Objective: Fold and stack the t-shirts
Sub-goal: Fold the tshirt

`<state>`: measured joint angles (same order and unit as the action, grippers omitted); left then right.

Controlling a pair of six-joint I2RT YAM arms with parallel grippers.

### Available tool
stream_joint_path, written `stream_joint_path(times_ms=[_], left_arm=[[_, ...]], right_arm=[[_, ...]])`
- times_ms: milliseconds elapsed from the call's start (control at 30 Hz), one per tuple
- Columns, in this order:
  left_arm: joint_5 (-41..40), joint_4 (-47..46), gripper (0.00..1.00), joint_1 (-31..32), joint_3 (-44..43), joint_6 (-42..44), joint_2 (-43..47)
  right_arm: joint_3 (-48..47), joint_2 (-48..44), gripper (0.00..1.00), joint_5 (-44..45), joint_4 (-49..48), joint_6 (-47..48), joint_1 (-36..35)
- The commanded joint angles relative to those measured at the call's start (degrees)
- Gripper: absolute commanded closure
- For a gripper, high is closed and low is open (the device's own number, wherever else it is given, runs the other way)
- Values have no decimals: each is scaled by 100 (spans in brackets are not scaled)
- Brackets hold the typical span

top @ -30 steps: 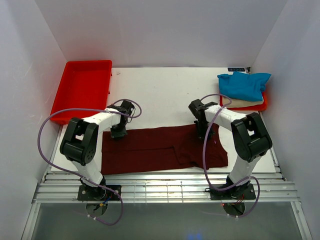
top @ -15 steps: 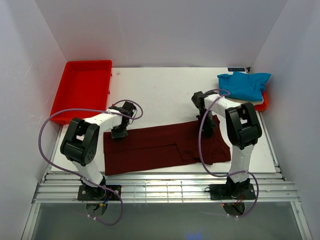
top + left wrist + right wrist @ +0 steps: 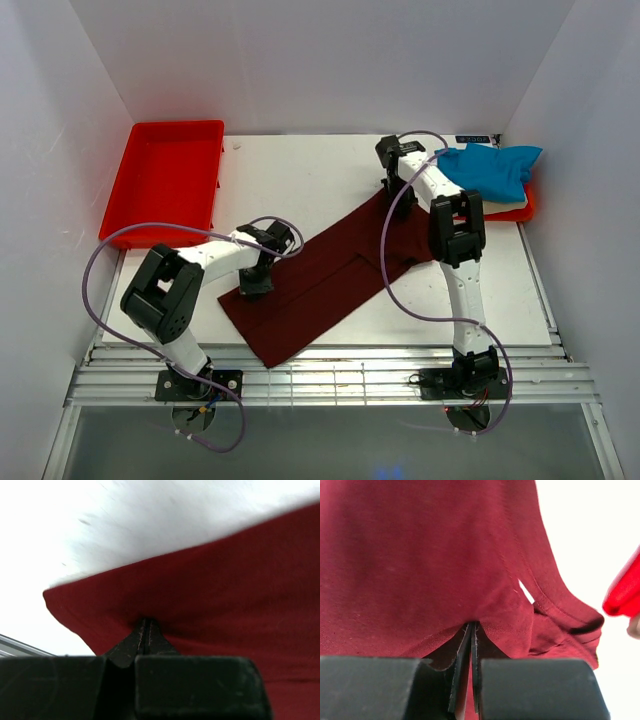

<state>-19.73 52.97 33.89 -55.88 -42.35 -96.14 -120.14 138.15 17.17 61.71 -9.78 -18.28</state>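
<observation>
The dark maroon t-shirt (image 3: 330, 275), folded into a long strip, lies slanted across the white table from near left to far right. My left gripper (image 3: 256, 281) is shut on its near-left edge; the left wrist view shows the cloth (image 3: 225, 595) pinched at my closed gripper (image 3: 144, 625). My right gripper (image 3: 389, 186) is shut on the far-right end; the right wrist view shows the cloth (image 3: 420, 560) bunched at the closed gripper (image 3: 471, 627). The bright blue t-shirt (image 3: 487, 170) lies on the cream t-shirt (image 3: 495, 205) at the far right.
An empty red tray (image 3: 165, 180) stands at the far left. A second red tray (image 3: 524, 209) sits under the blue and cream shirts at the far right; its edge shows in the right wrist view (image 3: 622, 595). White walls close in both sides and the back.
My right gripper has moved far back and pulled the shirt's right end with it. My left gripper has shifted right and nearer. The shirt has turned from level to slanted.
</observation>
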Motion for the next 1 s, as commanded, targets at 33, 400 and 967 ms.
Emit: stream_joint_path(times_ms=[33, 400, 967], left_arm=[[970, 64, 100, 302, 16, -362, -27], [1964, 64, 100, 1040, -836, -494, -352], [2500, 64, 100, 1788, -2181, -423, -1073]], right_arm=[[-904, 932, 92, -573, -924, -15, 141], [-923, 1109, 91, -2295, -2804, -788, 185], [-1135, 1504, 87, -3738, -4378, -1720, 238]])
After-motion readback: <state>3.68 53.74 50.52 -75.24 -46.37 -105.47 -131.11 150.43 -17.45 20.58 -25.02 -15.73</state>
